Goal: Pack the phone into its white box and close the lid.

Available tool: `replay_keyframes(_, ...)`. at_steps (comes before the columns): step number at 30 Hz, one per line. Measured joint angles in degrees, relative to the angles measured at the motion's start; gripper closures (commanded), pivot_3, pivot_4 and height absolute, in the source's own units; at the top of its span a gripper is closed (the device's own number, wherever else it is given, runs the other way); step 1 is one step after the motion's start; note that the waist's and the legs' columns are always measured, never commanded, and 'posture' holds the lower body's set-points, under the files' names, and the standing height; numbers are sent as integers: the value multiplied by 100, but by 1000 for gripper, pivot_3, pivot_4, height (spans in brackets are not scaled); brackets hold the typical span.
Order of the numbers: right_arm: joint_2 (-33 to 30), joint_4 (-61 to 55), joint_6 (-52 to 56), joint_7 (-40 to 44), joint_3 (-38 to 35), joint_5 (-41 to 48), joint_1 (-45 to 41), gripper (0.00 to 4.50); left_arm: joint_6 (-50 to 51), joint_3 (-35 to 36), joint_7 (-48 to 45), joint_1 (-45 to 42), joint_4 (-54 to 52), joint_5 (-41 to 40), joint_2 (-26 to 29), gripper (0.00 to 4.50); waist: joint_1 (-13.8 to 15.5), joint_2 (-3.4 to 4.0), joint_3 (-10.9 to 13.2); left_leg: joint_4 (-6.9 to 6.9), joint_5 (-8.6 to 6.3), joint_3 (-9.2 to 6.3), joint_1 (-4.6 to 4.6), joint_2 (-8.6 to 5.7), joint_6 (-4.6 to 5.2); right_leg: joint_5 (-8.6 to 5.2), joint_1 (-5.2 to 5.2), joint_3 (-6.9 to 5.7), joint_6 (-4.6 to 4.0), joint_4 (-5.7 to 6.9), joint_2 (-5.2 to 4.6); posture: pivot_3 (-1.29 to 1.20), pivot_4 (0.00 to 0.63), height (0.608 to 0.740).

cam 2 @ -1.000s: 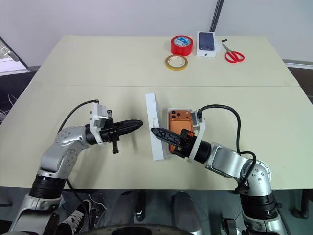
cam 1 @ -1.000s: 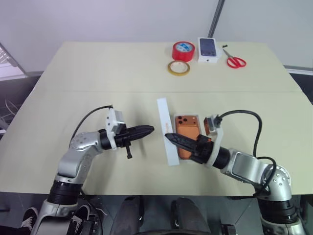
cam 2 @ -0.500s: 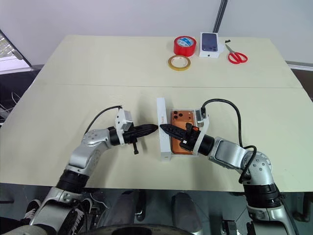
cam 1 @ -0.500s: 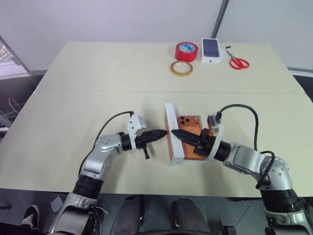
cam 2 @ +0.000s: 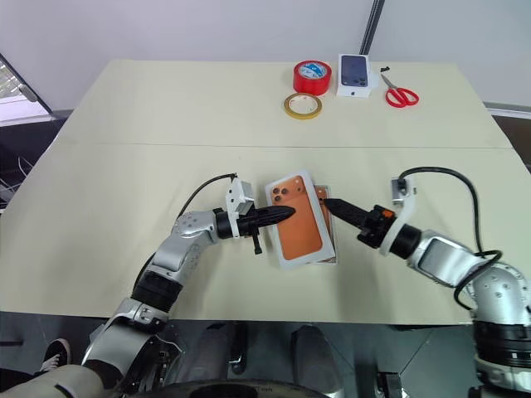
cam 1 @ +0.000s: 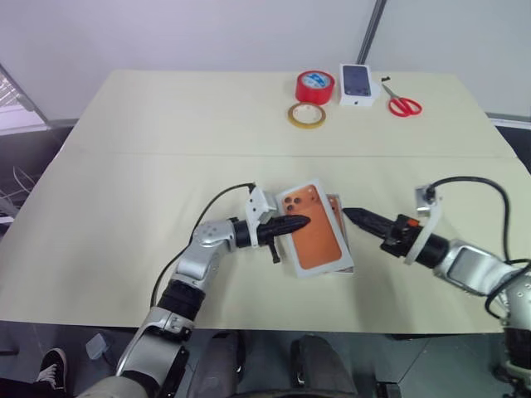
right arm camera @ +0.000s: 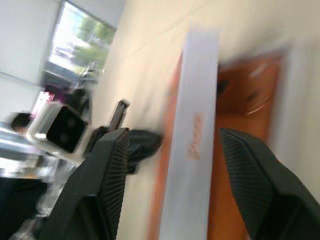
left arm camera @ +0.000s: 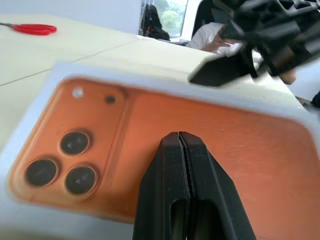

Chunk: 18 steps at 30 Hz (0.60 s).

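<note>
The lid (cam 1: 314, 225), its printed orange phone picture facing up, lies askew over the white box, which it hides except for a strip along its right edge (cam 1: 338, 207). My left gripper (cam 1: 300, 221) is shut, and its tip rests on top of the lid (left arm camera: 100, 130). My right gripper (cam 1: 353, 217) hovers just right of the box, open with nothing between its fingers. In the right wrist view the lid's side wall (right arm camera: 197, 100) crosses between the fingers, and the orange phone (right arm camera: 245, 95) shows behind it inside the box.
Along the table's far edge sit a red tape roll (cam 1: 313, 85), a yellowish tape roll (cam 1: 305, 115), a small white box printed with a dark phone (cam 1: 357, 84) and red scissors (cam 1: 403, 105).
The lid, which stood on edge at the box's left side, has tipped down over the box as my left gripper moved right. My right gripper drew back to the right and opened.
</note>
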Motion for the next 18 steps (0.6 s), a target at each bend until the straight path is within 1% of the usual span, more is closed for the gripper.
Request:
replay_keyframes(1, 1, -16, -77, 124, -7, -232, -9, 2083, -8, -22, -7, -25, 28, 22, -46, 4500, -5, -3, 0, 0, 0, 0, 0, 1, 0, 0, 0, 0, 0, 0, 2, 0, 150, 740)
replay_keyframes(3, 177, -126, -321, 235, 102, -822, -46, 2856, -23, -113, -75, -43, 25, 59, -60, 4500, -21, -1, 0, -2, 0, 0, 2, 1, 0, 0, -1, 3, 1, 1, 3, 0, 150, 740)
replay_keyframes(4, 223, -183, -434, 255, 204, -1093, -67, 3402, -18, -133, -108, -42, 22, 62, -60, 4500, -22, -1, -1, -2, 0, 0, 2, 1, 0, 0, -3, 3, 1, 3, 4, 0, 150, 740)
replay_keyframes(6, 242, -404, -896, 339, 661, -2155, -112, 4425, 7, -162, -169, -39, -19, 62, 21, 4500, -18, 0, -1, -2, 0, -1, 2, 1, 0, 0, -4, 2, 1, 4, 6, 0, 150, 740)
replay_keyframes(8, 253, -501, -1254, 487, 956, -2933, -110, 4425, 36, -163, -209, 1, -131, 62, 176, 4500, -13, 0, -1, -1, 0, -1, 2, 0, 0, 0, -4, 3, 1, 4, 5, 0, 150, 740)
replay_keyframes(12, 435, -514, -1783, 785, 1174, -3847, -158, 4425, 462, -87, -330, 360, -790, -85, 714, 4500, -23, -1, 0, -2, 0, -1, 2, 1, 0, 0, -3, 3, 1, 3, 2, 0, 150, 740)
replay_keyframes(16, 536, -423, -2066, 1055, 1419, -4537, -151, 4425, 1016, 65, -477, 681, -1497, -418, 1153, 4500, -7, 1, 0, -1, 0, -3, 3, 1, -1, 0, 0, 2, 0, 3, -4, 0, 150, 740)
replay_keyframes(18, 611, -443, -2101, 1165, 1449, -4639, -116, 4425, 1141, 108, -518, 898, -1706, -489, 1389, 4500, -15, 2, -1, -2, 0, -2, 9, 1, -1, -1, 5, 3, 0, 1, -7, 0, 150, 740)
